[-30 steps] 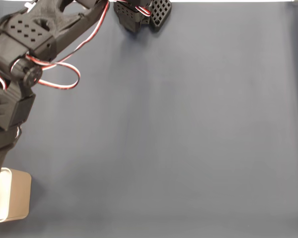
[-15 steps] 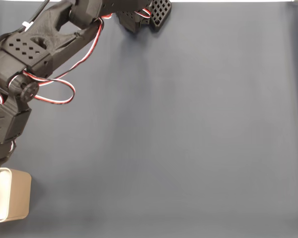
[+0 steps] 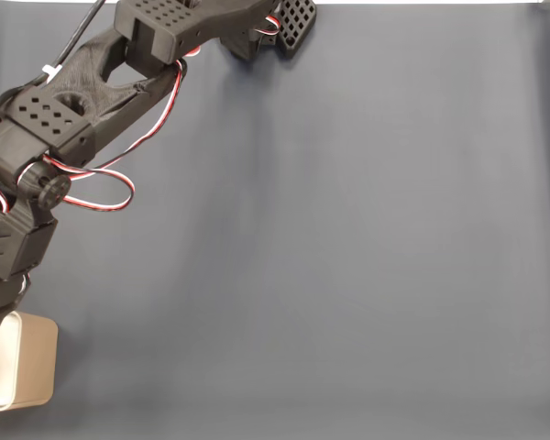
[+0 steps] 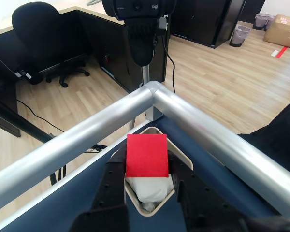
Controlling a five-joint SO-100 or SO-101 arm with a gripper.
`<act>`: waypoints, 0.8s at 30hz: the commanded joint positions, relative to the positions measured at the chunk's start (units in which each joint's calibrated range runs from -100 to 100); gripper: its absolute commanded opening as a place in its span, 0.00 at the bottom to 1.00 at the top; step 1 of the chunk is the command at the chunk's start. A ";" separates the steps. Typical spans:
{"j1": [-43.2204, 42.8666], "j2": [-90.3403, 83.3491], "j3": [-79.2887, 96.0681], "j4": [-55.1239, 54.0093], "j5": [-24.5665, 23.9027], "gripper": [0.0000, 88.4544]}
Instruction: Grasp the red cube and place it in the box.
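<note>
Arm swung further toward desk's corner; tool [image 4: 146,180] clamped on red cube [image 4: 146,155], poised above box [image 3: 32,371] for release.

Both views are brightly and evenly lit. In the fixed view, the dark blue bench [image 3: 348,257] is seen under soft, diffuse light; only faint, blurred shadows are cast near the arm [image 3: 69,119], and a thin overexposed white strip is found along the top edge. In the wrist view, pale glare is carried along the metal rail [image 4: 203,130], the red cube [image 4: 146,155] is rendered sharply, and wide-angle stretching is noticed toward the corners.
</note>
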 commanded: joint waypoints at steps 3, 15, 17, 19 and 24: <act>0.90 0.71 -5.38 -1.11 1.07 0.00; 0.97 2.88 -7.94 -1.11 2.83 0.00; 0.97 2.62 -7.75 -1.03 2.93 0.00; 0.97 2.10 -7.30 -0.87 2.93 0.00; 0.97 0.10 -4.83 -0.79 2.83 0.00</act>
